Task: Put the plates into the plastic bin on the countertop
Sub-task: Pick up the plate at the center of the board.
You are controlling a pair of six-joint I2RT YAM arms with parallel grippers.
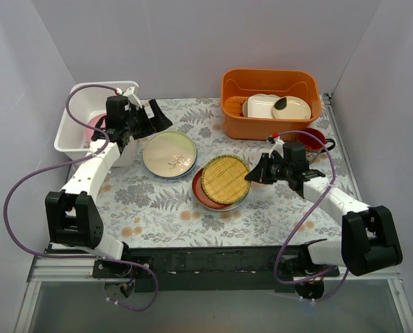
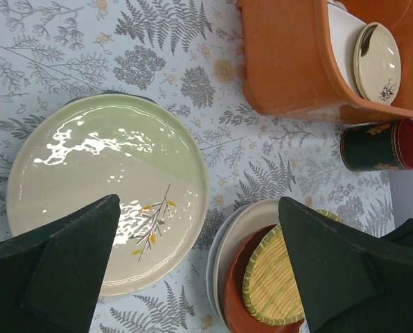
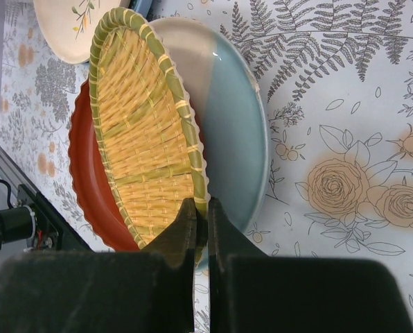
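Observation:
The white plastic bin (image 1: pixel 69 135) stands at the far left of the countertop (image 1: pixel 151 201) with a pink plate (image 1: pixel 95 127) inside. My left gripper (image 1: pixel 158 119) is open and empty beside the bin, above the cream-green leaf-sprig plate (image 1: pixel 169 154), which also shows in the left wrist view (image 2: pixel 102 180). My right gripper (image 3: pixel 201 208) is shut on the right rim of the yellow woven plate (image 3: pixel 141 139), which is tilted up off the red-brown plate (image 3: pixel 89 180) and the teal-blue plate (image 3: pixel 231 125). The stack sits mid-table (image 1: pixel 225 179).
An orange tub (image 1: pixel 267 104) with cream dishes (image 1: pixel 276 107) stands at the back right. A dark mug with a red inside (image 2: pixel 380 144) lies beside it. A silvery white plate rim (image 2: pixel 227 236) shows under the stack. Grey walls close in on the left, back and right.

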